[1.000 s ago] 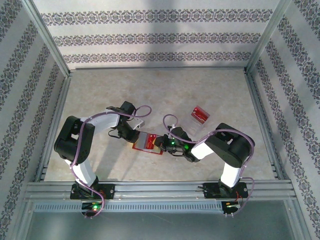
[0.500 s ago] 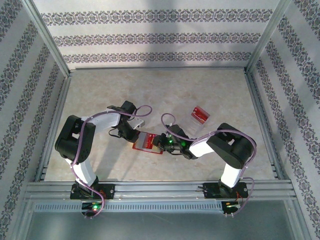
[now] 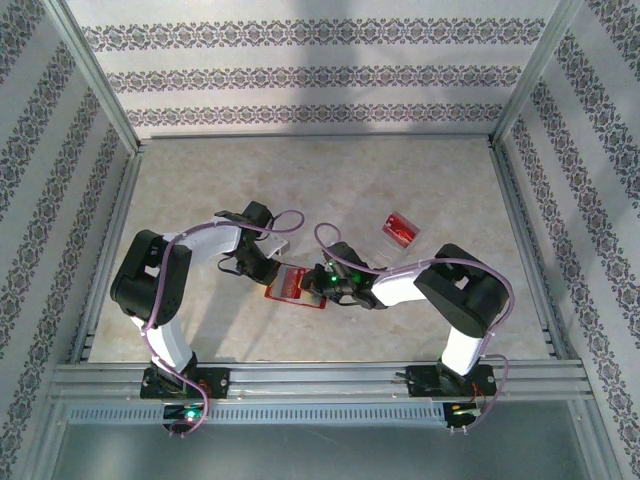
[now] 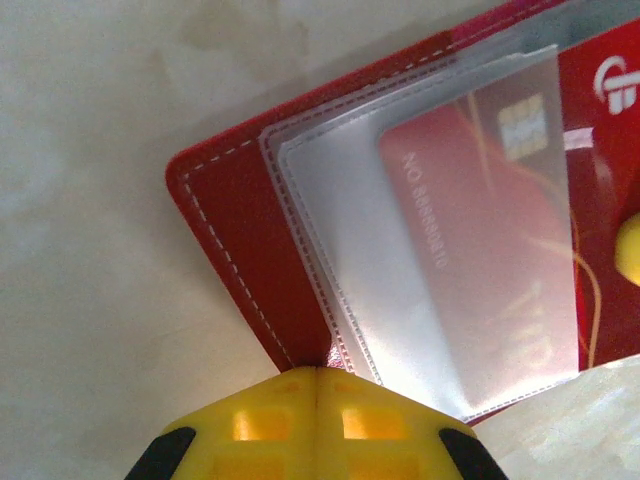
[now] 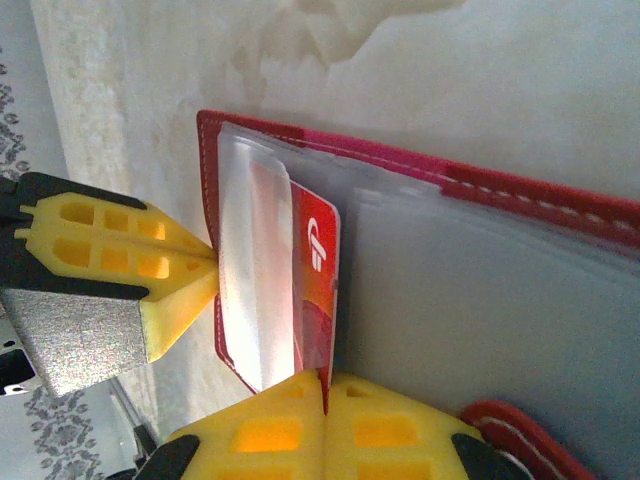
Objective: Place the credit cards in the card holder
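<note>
The card holder (image 3: pixel 290 288) lies open on the table between both arms, its red leather (image 4: pixel 235 240) and greyish sleeves (image 5: pixel 480 290) facing up. A red credit card (image 5: pixel 318 250) sits partly under a translucent sleeve, its chip (image 4: pixel 522 122) showing through. My right gripper (image 3: pixel 319 284) is shut on that card's near edge, which runs into the seam between its yellow fingers (image 5: pixel 325 378). My left gripper (image 3: pixel 271 271) is shut, its joined tips (image 4: pixel 318 372) pressing on the holder's stitched edge; its fingers (image 5: pixel 150 265) meet the holder's far edge in the right wrist view.
A second red card (image 3: pixel 400 228) rests in a small clear tray to the back right. The holder's clasp tab (image 5: pixel 520 430) lies beside my right fingers. Metal frame rails (image 3: pixel 320 378) line the near edge, and patterned walls enclose the table.
My right gripper has moved left toward the card holder, carrying the card further under the sleeve. The left arm has stayed in place on the holder's edge.
</note>
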Available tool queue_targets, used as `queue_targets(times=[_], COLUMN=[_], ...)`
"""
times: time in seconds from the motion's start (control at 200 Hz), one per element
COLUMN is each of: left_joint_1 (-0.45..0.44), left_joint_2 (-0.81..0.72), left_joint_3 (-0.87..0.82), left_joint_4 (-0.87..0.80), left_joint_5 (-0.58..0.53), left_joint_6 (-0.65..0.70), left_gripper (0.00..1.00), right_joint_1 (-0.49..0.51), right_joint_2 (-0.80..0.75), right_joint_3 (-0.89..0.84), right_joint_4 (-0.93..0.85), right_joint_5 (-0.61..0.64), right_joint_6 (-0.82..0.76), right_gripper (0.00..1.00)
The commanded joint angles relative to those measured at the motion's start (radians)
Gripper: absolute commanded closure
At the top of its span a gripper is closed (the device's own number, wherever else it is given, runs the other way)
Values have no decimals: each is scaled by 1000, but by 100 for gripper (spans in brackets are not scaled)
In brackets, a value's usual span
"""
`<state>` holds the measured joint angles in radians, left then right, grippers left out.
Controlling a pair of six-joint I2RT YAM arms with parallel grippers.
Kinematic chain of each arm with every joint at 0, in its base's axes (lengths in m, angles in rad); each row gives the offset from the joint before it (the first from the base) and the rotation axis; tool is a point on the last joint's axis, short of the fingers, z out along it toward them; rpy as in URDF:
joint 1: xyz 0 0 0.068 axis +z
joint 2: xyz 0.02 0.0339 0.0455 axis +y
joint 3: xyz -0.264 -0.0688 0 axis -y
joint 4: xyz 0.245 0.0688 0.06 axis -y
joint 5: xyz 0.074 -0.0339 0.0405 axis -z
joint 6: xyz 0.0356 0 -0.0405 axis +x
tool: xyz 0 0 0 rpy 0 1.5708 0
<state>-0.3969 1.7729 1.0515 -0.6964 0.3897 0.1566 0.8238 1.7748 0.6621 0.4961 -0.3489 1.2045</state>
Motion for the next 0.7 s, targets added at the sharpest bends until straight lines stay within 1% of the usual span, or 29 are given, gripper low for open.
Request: queue_targets(times=[0.0, 0.095, 0.29, 0.595, 0.695], left_joint_1=[-25, -24, -24, -30, -34], left_joint_2=[26, 34, 26, 30, 24], left_joint_3=[6, 1, 4, 14, 18], left_joint_4=[14, 19, 16, 7, -2], left_joint_5=[13, 27, 26, 87, 92], left_joint_6=[-4, -7, -14, -53, -67], left_gripper=[100, 100, 100, 100, 100], right_joint_1=[20, 22, 21, 16, 15], right_joint_2=[29, 51, 59, 65, 65], right_joint_3=[15, 37, 53, 56, 42], right_joint_4=[-79, -93, -97, -78, -40], right_joint_5=[-26, -36, -27, 26, 44], right_joint_6=[-24, -31, -29, -5, 28], right_gripper=[100, 97, 96, 100, 100])
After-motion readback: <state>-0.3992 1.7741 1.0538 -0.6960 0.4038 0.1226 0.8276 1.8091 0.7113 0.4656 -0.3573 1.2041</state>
